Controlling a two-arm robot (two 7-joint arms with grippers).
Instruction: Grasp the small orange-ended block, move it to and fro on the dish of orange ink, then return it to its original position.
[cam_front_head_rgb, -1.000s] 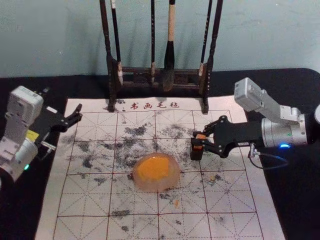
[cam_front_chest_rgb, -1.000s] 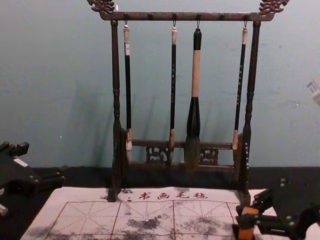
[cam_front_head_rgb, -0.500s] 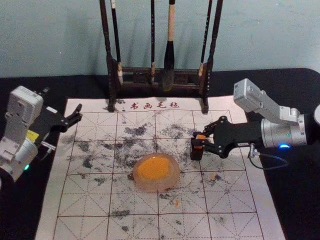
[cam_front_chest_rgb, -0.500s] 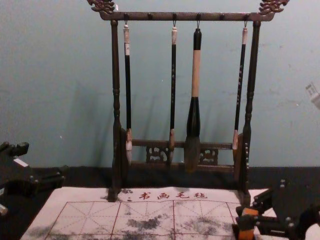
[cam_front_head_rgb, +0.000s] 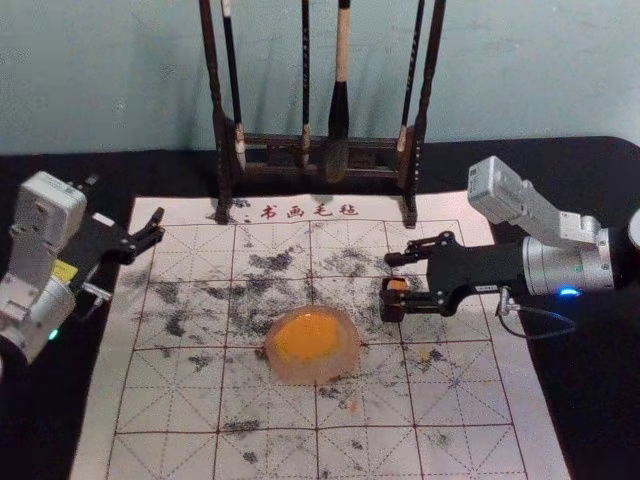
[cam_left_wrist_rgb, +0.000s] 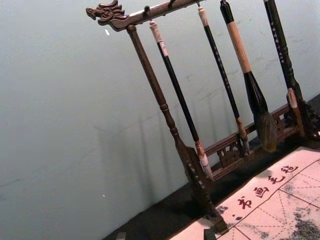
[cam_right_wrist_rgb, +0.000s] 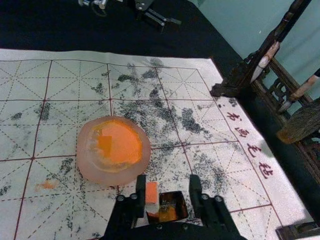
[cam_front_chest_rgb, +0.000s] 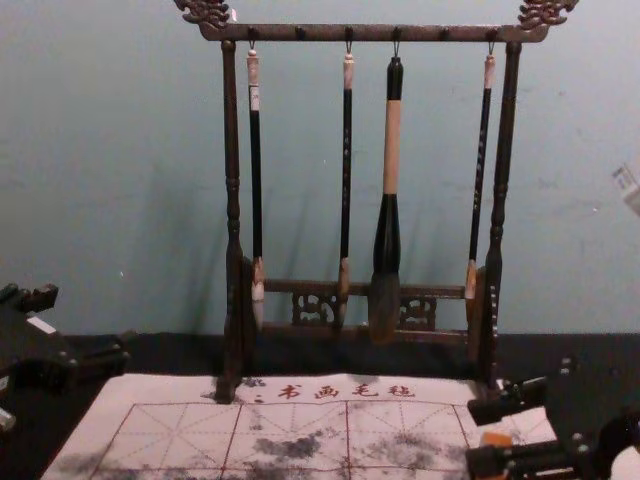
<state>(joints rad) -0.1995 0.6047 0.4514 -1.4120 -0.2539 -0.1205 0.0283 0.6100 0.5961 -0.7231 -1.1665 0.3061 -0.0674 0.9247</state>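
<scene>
Releasing seems the step in hand, your right gripper spread around the orange-ended block at the dark box near the ink dish — back off gently, your open left gripper waiting by the mat.

And here's the right arm, its wrist a silvery cylinder with a blue light glowing, a thin dark cable looping below, a boxy grey housing on top! The right claw is all black, jointed, round bolt heads dotting it; over on the left arm, a matching grey box, a yellow sticker, a green light, and the left claw, black with a white label
</scene>
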